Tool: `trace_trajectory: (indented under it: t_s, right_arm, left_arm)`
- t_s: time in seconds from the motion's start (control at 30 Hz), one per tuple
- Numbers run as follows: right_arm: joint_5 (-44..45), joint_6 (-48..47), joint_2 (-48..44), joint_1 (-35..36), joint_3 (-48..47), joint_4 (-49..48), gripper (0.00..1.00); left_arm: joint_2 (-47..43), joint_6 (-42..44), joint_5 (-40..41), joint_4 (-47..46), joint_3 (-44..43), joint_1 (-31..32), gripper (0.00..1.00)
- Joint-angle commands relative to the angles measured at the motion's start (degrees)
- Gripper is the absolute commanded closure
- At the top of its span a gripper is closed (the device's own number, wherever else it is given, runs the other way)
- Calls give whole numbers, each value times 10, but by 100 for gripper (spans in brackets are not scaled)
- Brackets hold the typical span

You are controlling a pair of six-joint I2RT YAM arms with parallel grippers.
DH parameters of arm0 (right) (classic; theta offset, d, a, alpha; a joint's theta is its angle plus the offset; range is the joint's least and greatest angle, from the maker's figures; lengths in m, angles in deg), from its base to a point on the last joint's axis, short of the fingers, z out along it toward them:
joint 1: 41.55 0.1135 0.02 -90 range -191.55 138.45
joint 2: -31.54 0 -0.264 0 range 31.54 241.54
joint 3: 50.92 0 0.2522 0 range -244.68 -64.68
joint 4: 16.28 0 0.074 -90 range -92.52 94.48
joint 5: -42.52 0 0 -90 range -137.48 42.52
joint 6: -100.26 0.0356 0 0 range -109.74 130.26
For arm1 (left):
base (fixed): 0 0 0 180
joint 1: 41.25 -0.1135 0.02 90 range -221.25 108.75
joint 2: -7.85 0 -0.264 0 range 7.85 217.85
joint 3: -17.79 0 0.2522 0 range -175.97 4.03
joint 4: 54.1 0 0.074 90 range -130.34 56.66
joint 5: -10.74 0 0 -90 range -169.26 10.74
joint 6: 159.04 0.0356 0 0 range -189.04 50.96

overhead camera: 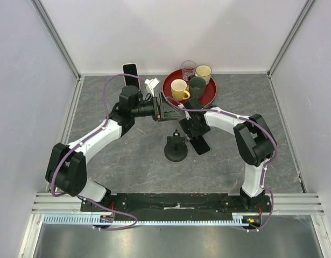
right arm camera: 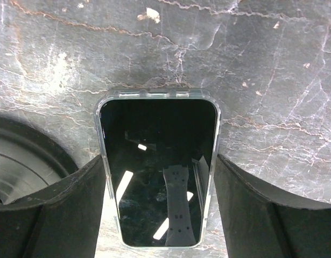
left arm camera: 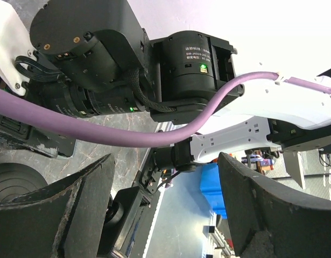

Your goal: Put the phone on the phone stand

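Note:
The phone point(right arm camera: 157, 172), black-screened in a clear case, lies flat on the grey marble table point(right arm camera: 273, 80). My right gripper point(right arm camera: 160, 161) straddles it from above, and its fingers point(right arm camera: 246, 209) press against both long edges. From above, the phone point(overhead camera: 201, 145) pokes out under the right gripper point(overhead camera: 195, 134). The black phone stand point(overhead camera: 176, 150) with its round base stands just left of it, and its edge point(right arm camera: 20, 161) shows in the right wrist view. My left gripper point(overhead camera: 166, 107) hovers open farther back, holding nothing.
A red tray point(overhead camera: 209, 95) with a yellow mug point(overhead camera: 179, 90), a dark mug, a cream mug and a glass sits at the back. A second phone point(overhead camera: 130, 73) stands upright at the back wall. Enclosure walls surround the table.

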Motion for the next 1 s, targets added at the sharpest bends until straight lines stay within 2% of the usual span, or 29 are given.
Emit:
trace_trajectory:
  t_s: [0.0, 0.1, 0.3, 0.43, 0.6, 0.77, 0.97]
  right_arm:
    - [86, 18, 2, 9, 62, -22, 100]
    - [117, 17, -58, 8, 97, -66, 100]
    - [119, 11, -215, 7, 205, -191, 100]
    - [128, 2, -302, 7, 280, -303, 100]
    - [94, -17, -456, 6, 390, -426, 100]
    - [50, -47, -574, 7, 421, -437, 100]
    - [-16, -71, -631, 7, 395, -386, 100]
  left_arm:
    - [3, -12, -7, -22, 4, -6, 17]
    - [2, -14, -6, -21, 6, -10, 17]
    - [-1, -19, -6, -24, 8, -14, 18]
    - [2, -26, -9, -27, 8, -14, 18]
    - [16, -40, -20, -36, 8, -14, 18]
    - [17, -39, -27, -45, 6, -3, 19]
    - [19, 43, -3, 50, -33, 30, 20]
